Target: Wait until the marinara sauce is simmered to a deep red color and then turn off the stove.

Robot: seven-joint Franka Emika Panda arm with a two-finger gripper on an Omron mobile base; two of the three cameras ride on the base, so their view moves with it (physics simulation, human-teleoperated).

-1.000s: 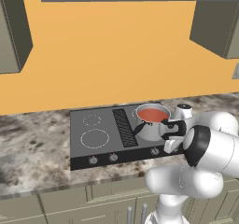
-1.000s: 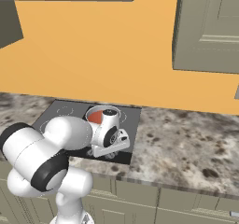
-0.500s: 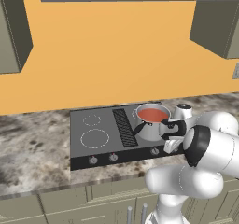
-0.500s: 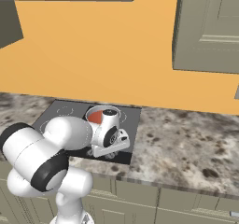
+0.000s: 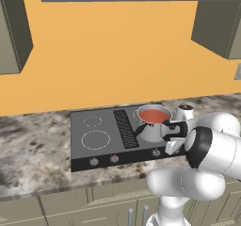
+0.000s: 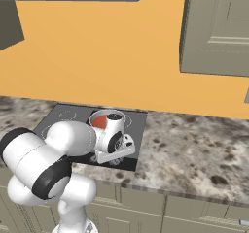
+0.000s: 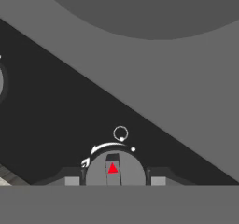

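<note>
Nothing moved; stove knob (image 7: 115, 170) between fingers (image 7: 72, 178).

The front strip of the stove (image 5: 99, 126) is crowded at its right end — the gripper (image 7: 113, 180) is set low over a knob (image 7: 114, 169), a fingertip at either side. Just behind it the steel pot (image 5: 153, 126) and its black handle (image 5: 140, 128) bar the way inward. The left burners are left open — two left knobs (image 5: 94, 162) can be approached from above
</note>
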